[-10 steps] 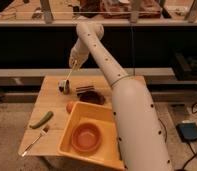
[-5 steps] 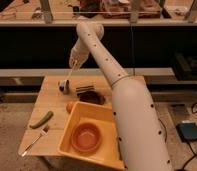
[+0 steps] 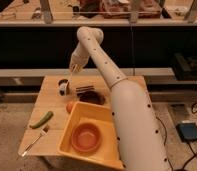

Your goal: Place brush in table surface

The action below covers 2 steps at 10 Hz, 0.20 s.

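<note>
one gripper [image 3: 74,66], fingers clenched on the brush [image 3: 72,75], hangs upper-centre; better lower it straight to bare surface [image 3: 51,102] before releasing.

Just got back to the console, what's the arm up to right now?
The gripper is raised above the far left part of the table surface, with the brush hanging down from it, so the brush is not yet set down. Below it sits a small dark cup. A green vegetable and a fork lie nearer the front, beside a yellow tub holding an orange bowl.
</note>
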Motion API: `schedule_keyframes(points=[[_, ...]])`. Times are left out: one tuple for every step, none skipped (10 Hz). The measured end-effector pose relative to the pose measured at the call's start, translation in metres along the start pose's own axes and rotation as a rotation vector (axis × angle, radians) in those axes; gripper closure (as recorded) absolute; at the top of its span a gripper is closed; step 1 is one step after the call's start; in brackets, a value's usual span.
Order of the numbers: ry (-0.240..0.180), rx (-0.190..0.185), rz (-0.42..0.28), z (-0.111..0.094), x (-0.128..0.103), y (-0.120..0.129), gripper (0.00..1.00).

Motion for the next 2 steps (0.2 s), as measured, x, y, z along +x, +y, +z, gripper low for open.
schedule_keyframes(points=[[-0.014, -0.003, 0.000, 0.0093, -0.0020, 0.0048, 0.92], [-0.024, -0.006, 0.000, 0.0159, -0.0034, 0.0086, 0.92]])
